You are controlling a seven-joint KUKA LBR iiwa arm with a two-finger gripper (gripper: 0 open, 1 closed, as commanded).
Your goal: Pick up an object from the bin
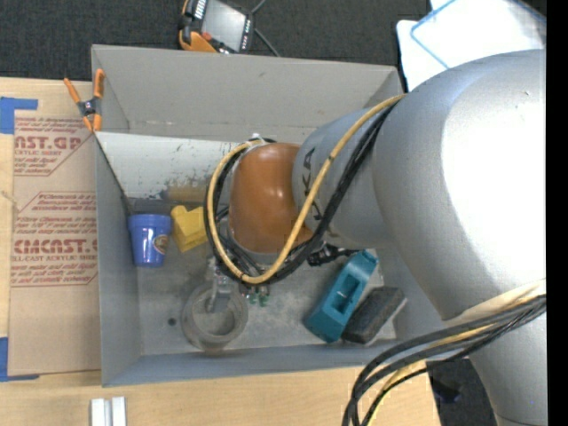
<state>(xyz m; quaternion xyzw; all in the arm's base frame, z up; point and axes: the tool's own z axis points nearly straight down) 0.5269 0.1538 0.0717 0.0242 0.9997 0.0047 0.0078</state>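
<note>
The robot's arm point(461, 176) reaches into the grey metal bin point(248, 91) from the right. Its bulk and its orange cover point(262, 198) hide the middle of the bin floor. The gripper point(218, 289) hangs below that cover, half lost behind a loop of yellow and black cables point(216, 224); whether it is open or closed cannot be told. It stands at the far rim of a clear plastic ring point(213, 320), which lies flat on the floor near the bin's front left corner and is itself hard to make out against the grey metal. A blue cup point(146, 238) lies on its side by the left wall, with a yellow block point(188, 227) just beside it. To the right of the ring lie a teal box point(342, 295) and a dark grey block point(373, 314), touching each other; the arm stops just short of the block's right end. A small green bit point(257, 298) sits near the gripper, too small to identify. Black lettering on the arm is crossed by a cable and not fully readable.
</note>
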